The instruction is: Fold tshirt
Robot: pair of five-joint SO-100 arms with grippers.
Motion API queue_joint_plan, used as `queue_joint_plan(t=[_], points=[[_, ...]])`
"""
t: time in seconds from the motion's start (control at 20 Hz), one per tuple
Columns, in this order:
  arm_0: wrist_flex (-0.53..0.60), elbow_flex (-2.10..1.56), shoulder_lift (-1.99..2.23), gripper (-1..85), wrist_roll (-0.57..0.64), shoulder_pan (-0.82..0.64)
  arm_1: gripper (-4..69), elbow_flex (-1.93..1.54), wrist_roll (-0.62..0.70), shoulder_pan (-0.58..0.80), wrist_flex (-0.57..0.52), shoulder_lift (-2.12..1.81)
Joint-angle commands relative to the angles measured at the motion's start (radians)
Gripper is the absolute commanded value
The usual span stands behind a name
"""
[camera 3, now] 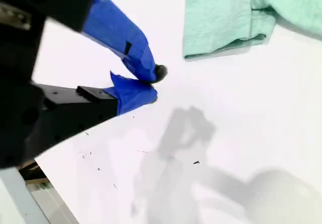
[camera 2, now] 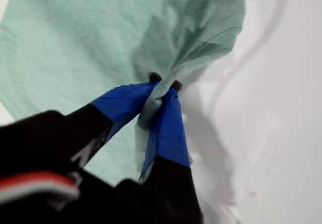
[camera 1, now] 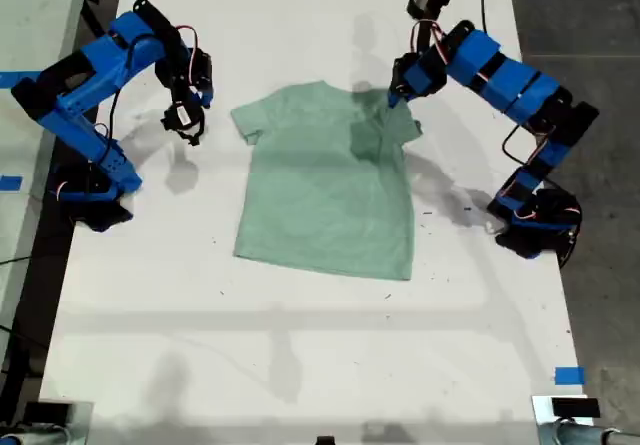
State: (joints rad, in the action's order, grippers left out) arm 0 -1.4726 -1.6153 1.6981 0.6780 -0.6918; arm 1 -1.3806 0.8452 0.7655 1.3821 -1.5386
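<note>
White tabletop (camera 1: pixel 300 345), tshirt (camera 1: pixel 325 190) lying flat mid-table; my first gripper (camera 2: pixel 163 85) is pinched on its sleeve at the exterior view's right, cloth bunched and lifted; my second gripper (camera 3: pixel 153 85), nearly closed and empty, hovers just off the other sleeve (camera 3: pixel 221 25); fabric looks light, limp, wrinkles easily; best gripped at sleeve or hem edges.
</note>
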Motion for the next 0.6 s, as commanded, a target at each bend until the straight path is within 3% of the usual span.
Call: queue_joint_plan(t=[0.0,0.25,0.3,0.4,0.55], points=[[0.011,0.051,0.008,0.0,-0.008,0.021,-1.2,0.132,-0.095,-0.092,-0.08,0.058],[0.009,0.051,0.006,0.0,-0.009,0.029,-0.4,0.135,-0.178,-0.156,-0.379,0.279],[0.006,0.051,0.008,0.0,-0.011,0.029,18.0,0.143,-0.187,-0.156,-0.414,0.348],[0.002,0.051,0.009,0.0,-0.012,0.031,36.7,0.213,-0.198,-0.156,-0.416,0.488],[0.003,0.051,0.009,1.2,-0.014,0.035,43.0,0.354,-0.193,-0.158,-0.265,0.63]])
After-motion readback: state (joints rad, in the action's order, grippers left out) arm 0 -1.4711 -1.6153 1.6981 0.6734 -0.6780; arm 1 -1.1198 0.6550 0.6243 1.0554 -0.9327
